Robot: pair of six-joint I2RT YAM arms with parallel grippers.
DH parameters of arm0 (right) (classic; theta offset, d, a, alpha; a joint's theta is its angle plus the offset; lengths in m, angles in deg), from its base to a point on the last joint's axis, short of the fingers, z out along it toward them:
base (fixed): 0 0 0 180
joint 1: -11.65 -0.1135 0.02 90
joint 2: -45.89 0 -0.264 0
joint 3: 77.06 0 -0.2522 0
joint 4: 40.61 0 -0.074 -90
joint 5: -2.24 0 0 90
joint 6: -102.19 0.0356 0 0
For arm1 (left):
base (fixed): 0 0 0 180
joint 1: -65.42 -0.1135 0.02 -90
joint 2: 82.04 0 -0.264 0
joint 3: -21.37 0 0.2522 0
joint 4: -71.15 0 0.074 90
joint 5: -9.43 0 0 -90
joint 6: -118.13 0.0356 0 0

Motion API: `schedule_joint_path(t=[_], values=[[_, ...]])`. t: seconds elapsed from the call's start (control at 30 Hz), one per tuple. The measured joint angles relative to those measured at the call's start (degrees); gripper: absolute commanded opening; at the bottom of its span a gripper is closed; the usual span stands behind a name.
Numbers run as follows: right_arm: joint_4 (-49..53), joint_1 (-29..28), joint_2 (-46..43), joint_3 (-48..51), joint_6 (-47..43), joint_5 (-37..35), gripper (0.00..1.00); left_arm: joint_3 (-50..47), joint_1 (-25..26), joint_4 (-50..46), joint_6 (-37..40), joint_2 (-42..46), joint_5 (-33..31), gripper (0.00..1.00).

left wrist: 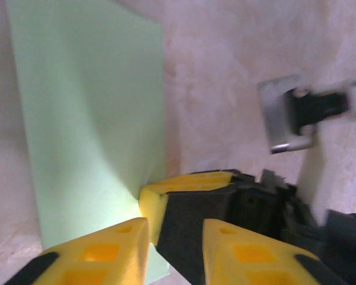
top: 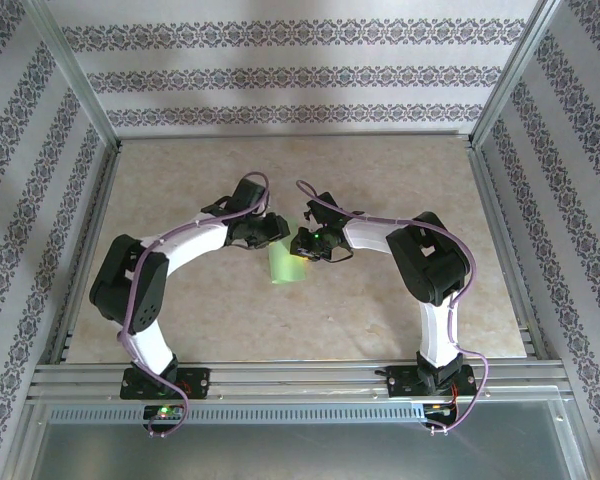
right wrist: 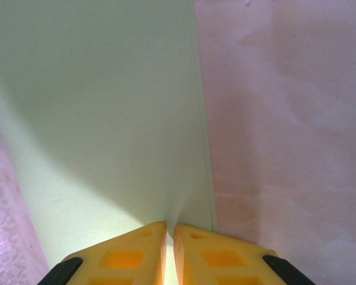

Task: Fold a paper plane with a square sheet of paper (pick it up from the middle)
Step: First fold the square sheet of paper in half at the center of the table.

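1 folded green paper sheet [top: 283,266] is pointing its long axis far-to-near between 2 grippers. Right gripper [right wrist: 170,230] is pinching its edge; left gripper [left wrist: 175,233] is standing partly open.

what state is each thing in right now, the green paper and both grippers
sheet of paper: looks folded double, pinched at one edge
right gripper: fingers shut on the sheet of paper
left gripper: fingers apart, clamping nothing
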Motion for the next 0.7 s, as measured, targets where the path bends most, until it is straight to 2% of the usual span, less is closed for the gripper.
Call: schedule_joint_path(t=[0.1,0.27,0.7], values=[[0.48,-0.17,0.09,-0.26,0.07,-0.46,0.19,-0.94,0.00,0.17,-0.04,-2.80,2.16,0.22],[0.68,-0.17,0.17,-0.33,0.44,-0.76,0.19,-1.31,0.00,0.11,0.02,-5.27,3.76,0.21],[1.66,-0.55,0.20,-0.83,0.44,-1.97,0.19,-1.31,-0.17,-3.41,0.96,-6.43,0.50,0.21]])
